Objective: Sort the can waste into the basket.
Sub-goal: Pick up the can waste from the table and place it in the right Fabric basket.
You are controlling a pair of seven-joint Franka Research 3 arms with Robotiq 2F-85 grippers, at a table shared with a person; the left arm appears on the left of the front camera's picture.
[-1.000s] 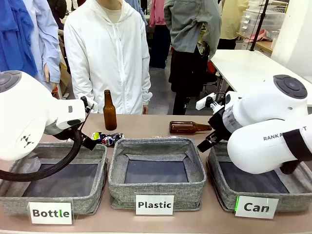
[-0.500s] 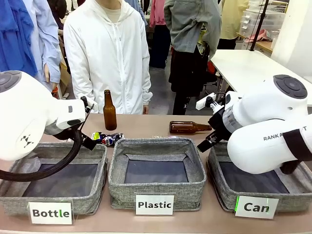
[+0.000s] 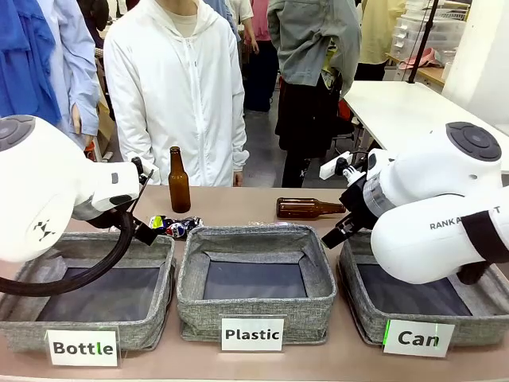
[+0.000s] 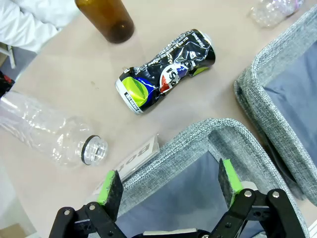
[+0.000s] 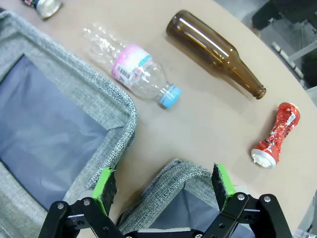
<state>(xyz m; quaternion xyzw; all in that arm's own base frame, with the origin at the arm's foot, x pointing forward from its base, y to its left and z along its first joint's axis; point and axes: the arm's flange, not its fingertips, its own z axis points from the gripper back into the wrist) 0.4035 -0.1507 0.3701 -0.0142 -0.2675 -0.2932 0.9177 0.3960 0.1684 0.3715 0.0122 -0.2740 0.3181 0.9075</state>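
Across the table, 3 grey bins stand in a row near the robot's edge, and the front camera reads their labels: the Bottle bin (image 3: pixel 151 334), the Plastic bin (image 3: pixel 254 306) and the basket (image 3: pixel 362 314) marked "Can" at the right end. A person in a white jacket (image 3: pixel 175 87) stands at the far side.

The dark can (image 3: pixel 176 228) lies on the tabletop just behind the gap between the Bottle and Plastic bins, at about 11 o'clock from the Plastic bin. An upright brown bottle (image 3: pixel 179 181) stands just beyond it. A second brown bottle (image 3: pixel 306 208) lies on its side at 1 o'clock from that bin.

The left wrist camera gives the closer look. The left gripper (image 4: pixel 170 181) hangs over the Bottle bin's corner, green pads spread with nothing between them. The dark can is crushed at the waist, at 12 o'clock from it. A clear plastic bottle (image 4: pixel 49 131) lies at 10 o'clock.

The right wrist camera brings in the red can (image 5: pixel 275 136), crushed, on the bare table at 2 o'clock from the right gripper (image 5: pixel 163 181). That gripper's jaws also stand apart and empty, over the basket's corner. A clear bottle with a pink label (image 5: pixel 133 72) lies at 11 o'clock.
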